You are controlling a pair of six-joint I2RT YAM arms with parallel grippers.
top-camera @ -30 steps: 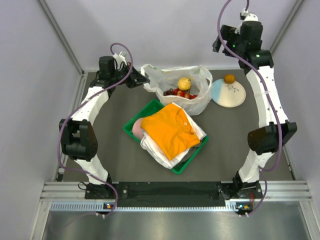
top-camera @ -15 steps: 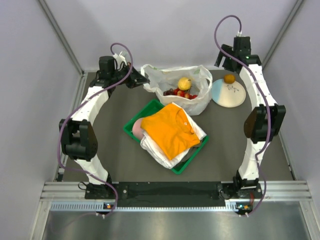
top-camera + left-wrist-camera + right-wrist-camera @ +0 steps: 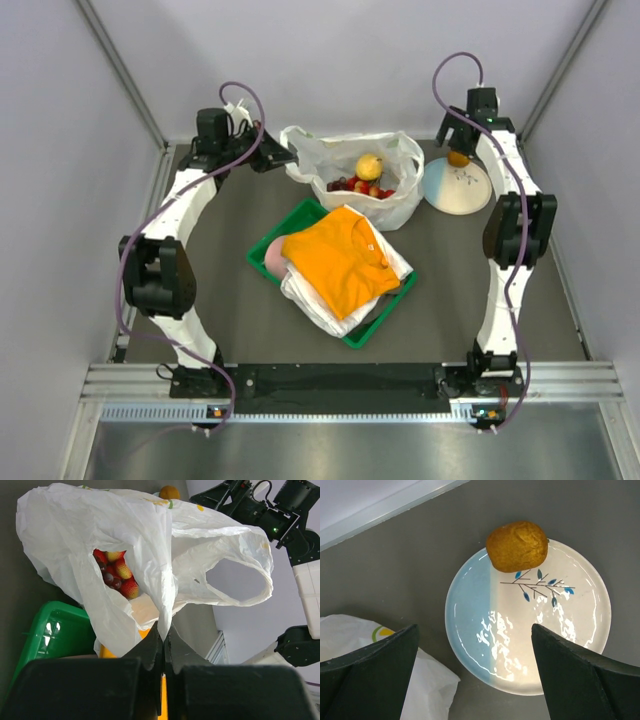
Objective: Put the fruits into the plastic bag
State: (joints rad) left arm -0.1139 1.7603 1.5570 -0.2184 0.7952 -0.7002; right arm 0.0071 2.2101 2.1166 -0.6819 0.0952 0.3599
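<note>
From above, the bag [image 3: 402,205] lies toward the far middle of the surface [image 3: 450,280], its mouth spread open. Inside it lie a pear [image 3: 369,166], some strawberries [image 3: 378,191] and dark grapes [image 3: 340,184]. The left pincer [image 3: 283,158] is at the bag's left rim, shut on the plastic there. The orange [image 3: 458,158] sits on the far edge of a plate [image 3: 460,195] just right of the bag. The right pincer [image 3: 457,143] hangs over the orange with its jaws spread wide and nothing between them. Nearer the arms' bases, a green tray [image 3: 378,325] holds folded clothes [image 3: 340,258], an orange piece on top of white ones.

From the left wrist, the left pincer [image 3: 164,636] has its two fingers pressed together on a gathered fold of the bag [image 3: 125,530], which billows up from the grip, one loop handle hanging open on the right. Strawberries [image 3: 124,575] show through a gap in the plastic. The orange [image 3: 170,491] peeks over the bag's top edge. A corner of the tray [image 3: 45,630] shows at lower left.

From the right wrist, the right pincer [image 3: 475,630] is wide apart and empty, its fingers [image 3: 375,665] framing the plate [image 3: 570,625] below. The orange [image 3: 516,546] rests on the plate's rim, apart from both fingers. A corner of the bag [image 3: 432,685] lies just beside the plate at lower left.
</note>
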